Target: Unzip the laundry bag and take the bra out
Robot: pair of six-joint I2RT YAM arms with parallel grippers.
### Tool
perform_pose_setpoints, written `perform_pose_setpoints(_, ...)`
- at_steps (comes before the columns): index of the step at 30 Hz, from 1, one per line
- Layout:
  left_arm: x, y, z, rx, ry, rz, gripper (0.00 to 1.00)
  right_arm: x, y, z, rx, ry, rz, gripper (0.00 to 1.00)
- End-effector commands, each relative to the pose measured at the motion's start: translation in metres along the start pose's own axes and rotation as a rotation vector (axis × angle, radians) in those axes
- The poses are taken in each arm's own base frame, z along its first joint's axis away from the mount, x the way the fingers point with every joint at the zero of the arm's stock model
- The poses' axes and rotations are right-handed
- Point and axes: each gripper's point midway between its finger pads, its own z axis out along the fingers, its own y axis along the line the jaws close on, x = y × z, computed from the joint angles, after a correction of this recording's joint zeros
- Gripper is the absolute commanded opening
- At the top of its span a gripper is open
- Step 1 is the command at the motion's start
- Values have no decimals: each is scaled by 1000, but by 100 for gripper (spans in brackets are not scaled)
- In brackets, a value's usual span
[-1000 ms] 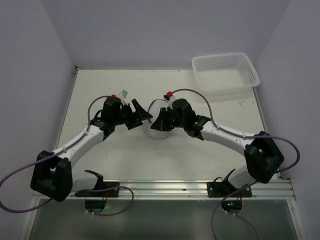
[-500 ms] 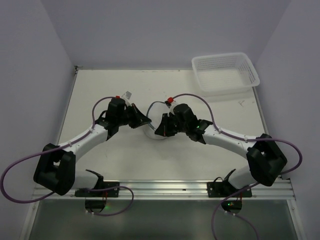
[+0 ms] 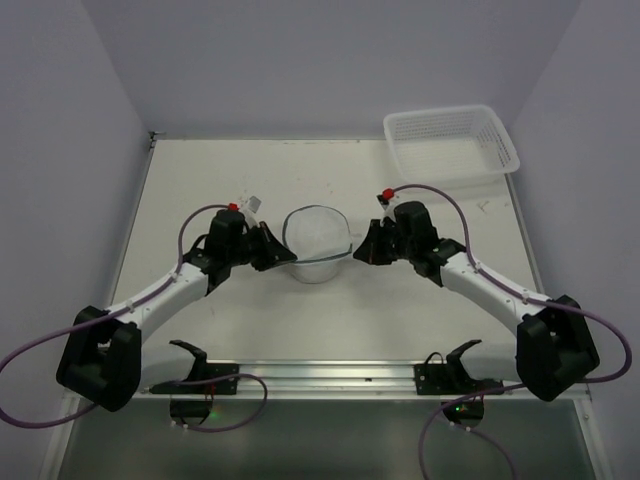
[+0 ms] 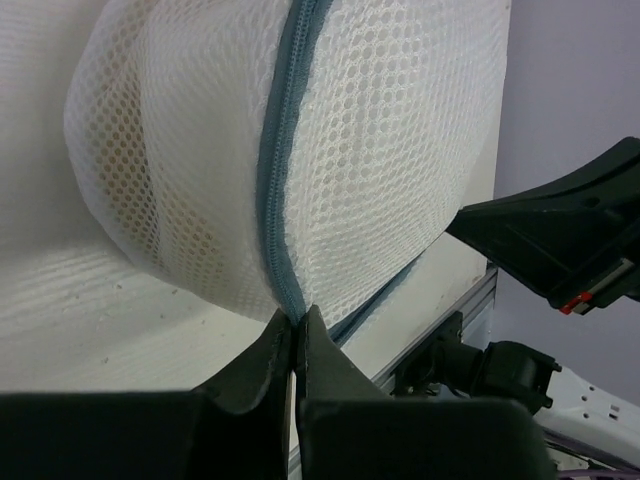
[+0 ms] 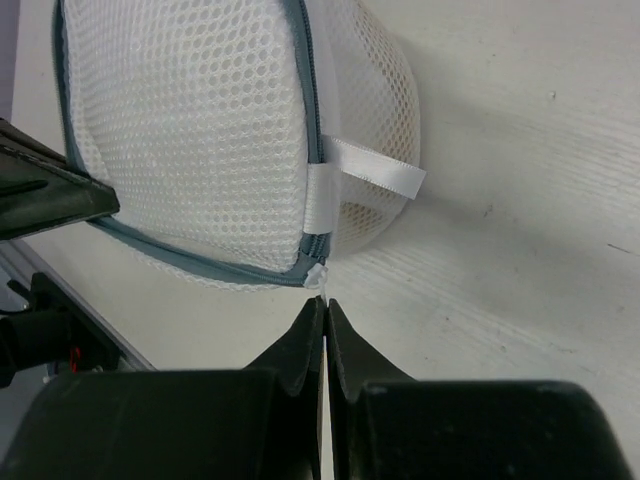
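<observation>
Laundry bag [image 3: 318,241] sits mid-surface [image 3: 230,170] between both arms, dome up, zipper [image 4: 283,180] closed as far as visible. The bra isn't visible; the mesh only shows a vague beige tint inside. Left tool [image 4: 295,322] is clenched right at the bottom of the zipper seam and looks to pinch the bag's rim, prob. to anchor the bag so it won't slide when the zip gets pulled from the other side. Right tool [image 5: 325,304] is clenched too, tips just under the small white zipper end [image 5: 317,275] by the ribbon loop [image 5: 375,172]. Can't tell if anything is caught between the tips; nothing shows. It's on the bag's right side, lined up w/ the seam, so likely has just drawn the pull to this end. White basket [image 3: 503,140] is far back right, well apart, not involved. Vs 0.5 s ago: the right arm has swung out to the right and its tool is off the top of the bag, now at the bag's right edge. The left tool has dropped a bit lower onto the left rim. The bag was mostly covered then and is now in full view from above. No unzipping seen yet.
</observation>
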Motion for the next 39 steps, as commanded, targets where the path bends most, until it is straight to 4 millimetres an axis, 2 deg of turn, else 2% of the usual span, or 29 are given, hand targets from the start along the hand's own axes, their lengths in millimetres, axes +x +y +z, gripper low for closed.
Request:
perform_pose_setpoints(1,10,17,-11,-28,-8,11,0,-17,3,-5,-6,-9,-69,0)
perform_pose_setpoints(2,13,20,-11,-21,-16,6,14,-24,10,-6,-23,-18,-81,0)
perform_pose_setpoints(4,12,15,-15,1,-38,-4,34,-25,16,-9,-30,-16,-87,0)
perform_pose_setpoints(5,12,14,-16,5,-44,-4,52,-34,19,-12,-22,-36,-92,11)
perform_pose_setpoints(7,7,10,-21,13,-70,4,68,-39,19,-23,11,-47,-90,28)
perform_pose_setpoints(8,8,11,-24,-3,-71,1,76,-50,18,-29,42,-80,-92,42)
perform_pose_setpoints(10,-2,6,-32,-15,-117,22,78,-56,20,-43,67,-101,-90,51)
perform_pose_setpoints(11,-3,9,-36,-43,-121,19,78,-66,26,-50,61,-128,-86,54)
perform_pose_setpoints(13,-17,3,-46,-64,-183,44,78,-71,37,-59,40,-133,-80,56)
perform_pose_setpoints(15,-22,7,-51,-100,-197,64,78,-84,55,-68,-7,-167,-82,57)
perform_pose_setpoints(18,-29,10,-51,-115,-210,75,77,-90,80,-65,-77,-185,-88,58)
perform_pose_setpoints(20,-31,6,-48,-95,-210,82,77,-89,89,-56,-91,-170,-79,59)
perform_pose_setpoints(24,-37,13,-38,-117,-210,94,75,-89,86,-22,-98,-169,-31,61)
perform_pose_setpoints(27,-45,23,-30,-151,-228,110,71,-88,84,-6,-117,-177,-16,61)
perform_pose_setpoints(30,-46,30,-19,-161,-225,116,66,-81,74,16,-94,-155,-3,61)
perform_pose_setpoints(32,-48,32,-12,-152,-228,121,63,-67,60,33,-62,-109,21,60)
perform_pose_setpoints(34,-42,44,-2,-176,-194,107,61,-54,45,48,-23,-74,50,60)
perform_pose_setpoints(35,-48,40,2,-153,-209,116,60,-43,36,53,-4,-51,83,59)
perform_pose_setpoints(37,-44,48,13,-169,-184,108,58,-32,22,59,25,-37,126,58)
perform_pose_setpoints(38,-45,50,17,-170,-188,113,56,-16,9,64,54,-4,166,58)
perform_pose_setpoints(39,-41,59,24,-195,-173,112,55,-13,1,65,62,2,188,57)
